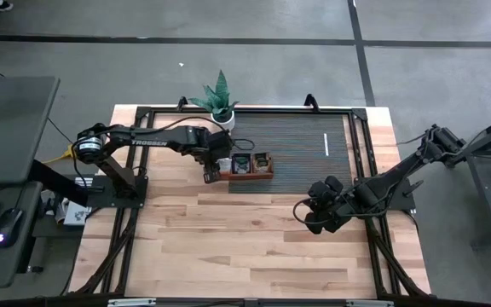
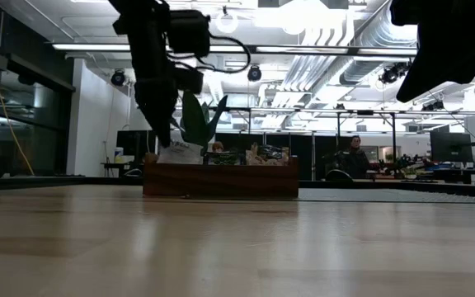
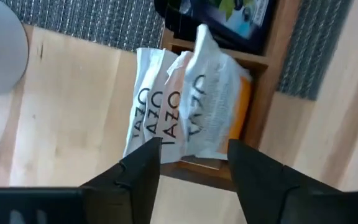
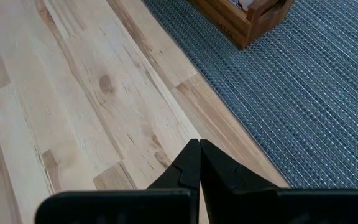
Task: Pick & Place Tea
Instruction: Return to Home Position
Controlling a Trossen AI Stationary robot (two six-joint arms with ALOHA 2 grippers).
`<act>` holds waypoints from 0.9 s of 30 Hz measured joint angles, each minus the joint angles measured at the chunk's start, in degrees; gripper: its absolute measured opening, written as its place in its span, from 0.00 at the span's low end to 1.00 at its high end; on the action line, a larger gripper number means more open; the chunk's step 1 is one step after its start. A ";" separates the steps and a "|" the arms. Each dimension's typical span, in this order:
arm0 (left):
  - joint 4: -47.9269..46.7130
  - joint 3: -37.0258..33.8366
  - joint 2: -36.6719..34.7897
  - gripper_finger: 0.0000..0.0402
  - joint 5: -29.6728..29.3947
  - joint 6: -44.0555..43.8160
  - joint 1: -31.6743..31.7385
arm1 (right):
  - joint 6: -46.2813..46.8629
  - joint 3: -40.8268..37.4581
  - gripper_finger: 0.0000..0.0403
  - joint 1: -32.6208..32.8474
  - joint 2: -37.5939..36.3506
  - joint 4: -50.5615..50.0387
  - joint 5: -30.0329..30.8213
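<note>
One wooden tray (image 2: 221,181); one potted plant (image 1: 220,95); one dark mat (image 1: 301,145); at least three white-and-orange sachets (image 3: 188,106)

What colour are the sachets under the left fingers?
White-and-orange tea sachets; the left wrist view shows them best.

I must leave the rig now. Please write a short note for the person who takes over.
Left claw: open, empty, over the white-and-orange sachets in the end compartment of the wooden tray.
Right claw: shut, empty, over the table beside the mat.
Done: no loose sachets show in the high view.
Left: probably only parking both arms.
</note>
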 joint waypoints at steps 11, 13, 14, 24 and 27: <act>1.64 -1.78 -14.86 0.40 1.93 -7.01 -0.02 | -0.37 -0.02 0.00 1.76 -1.21 2.96 4.01; 5.47 -4.60 -18.35 0.37 3.50 -9.03 -0.02 | -0.38 -0.03 0.00 3.28 -2.56 3.02 7.25; 7.27 -6.60 -20.16 0.36 4.37 -10.29 -0.02 | -0.34 -0.16 0.00 4.06 -3.43 2.97 8.69; 19.79 -23.85 -36.93 0.25 3.52 -25.23 -5.80 | -1.20 -19.24 0.00 6.59 -20.22 27.14 12.58; 19.52 -27.14 -42.10 0.18 -2.14 -28.21 -9.15 | -5.14 -24.36 0.00 4.72 -23.44 37.00 14.89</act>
